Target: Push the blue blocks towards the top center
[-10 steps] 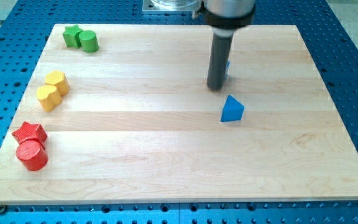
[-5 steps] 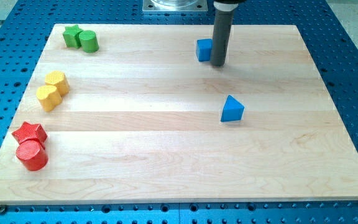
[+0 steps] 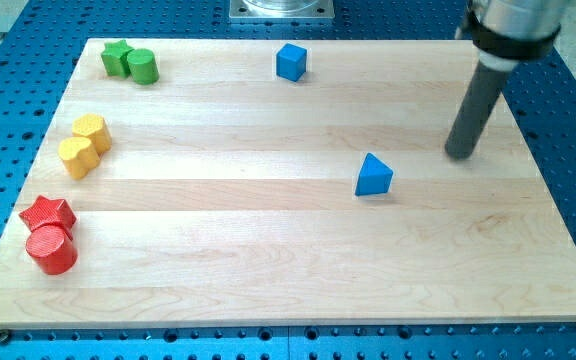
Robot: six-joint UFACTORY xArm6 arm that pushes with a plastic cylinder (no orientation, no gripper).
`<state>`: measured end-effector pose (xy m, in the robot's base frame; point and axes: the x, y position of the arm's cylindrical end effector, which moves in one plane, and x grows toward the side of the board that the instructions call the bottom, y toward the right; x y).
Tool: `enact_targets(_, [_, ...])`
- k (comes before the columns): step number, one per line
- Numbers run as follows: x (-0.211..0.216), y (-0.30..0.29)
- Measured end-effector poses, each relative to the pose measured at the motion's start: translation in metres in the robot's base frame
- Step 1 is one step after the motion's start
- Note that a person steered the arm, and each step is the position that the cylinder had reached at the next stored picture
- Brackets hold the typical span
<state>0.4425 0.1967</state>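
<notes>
A blue cube [image 3: 291, 62] sits near the top centre of the wooden board [image 3: 268, 260]. A blue triangular block [image 3: 373, 175] lies right of the board's centre. My tip [image 3: 460, 154] rests on the board to the right of the triangular block and slightly above it, with a clear gap between them. It is far to the right of the blue cube and below it.
A green star [image 3: 117, 57] and green cylinder [image 3: 143, 67] sit at the top left. Two yellow blocks [image 3: 84, 145] lie at the left edge. A red star [image 3: 47, 212] and red cylinder [image 3: 52, 250] sit at the lower left.
The blue cube has slid up and left to the top centre. My tip has left it and swung right and down, to the right of the blue triangular block.
</notes>
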Motion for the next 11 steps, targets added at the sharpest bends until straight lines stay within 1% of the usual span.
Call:
enact_targets(1, [0.021,-0.080])
enact_targets(2, [0.062,-0.101])
enact_targets(3, [0.012,-0.167])
enact_targets(4, [0.023,-0.185])
enact_targets(5, [0.009,-0.212])
enact_targets(6, [-0.052,-0.228])
enact_targets(7, [-0.079,-0.236])
enact_targets(8, [-0.091,-0.273])
enact_targets(9, [-0.081,-0.307])
enact_targets(10, [-0.128,-0.256])
enact_targets(11, [-0.151,-0.253])
